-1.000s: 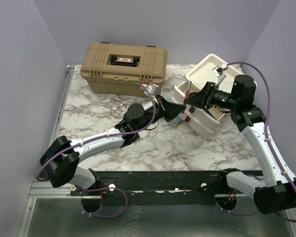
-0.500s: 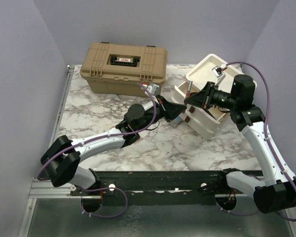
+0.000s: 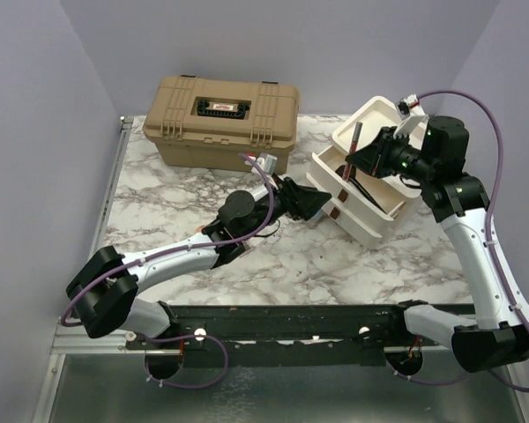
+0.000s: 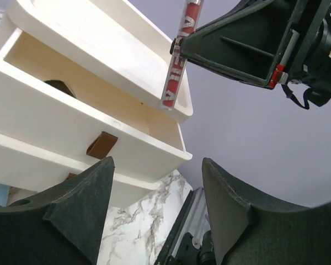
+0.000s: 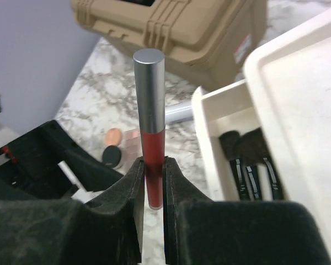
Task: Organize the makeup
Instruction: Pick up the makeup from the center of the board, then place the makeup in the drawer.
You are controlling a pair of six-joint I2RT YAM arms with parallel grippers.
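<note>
The right jaws were clamped on the lower, red end of a lip gloss tube, holding it upright with its silver cap on top; it hung above the white box, over the open drawer, probably so it could go down beside the black brushes lying there. The left jaws stood apart and empty, well above the table in front of the box, looking across the drawer fronts and a brown pull tab; that spot suited steadying the box or working a drawer, though neither could be confirmed.

More makeup lay on the tabletop near the tan case: a round peach compact, a round black one and a pale silvery tube, half hidden behind the gloss.

From above, the left jaws were hidden under their own wrist; the base of the gloss was buried between the pads; the print on its barrel could not be read; a dark shape deep in the drawer could not be identified; the brush handles were cut off by the right jaws.
</note>
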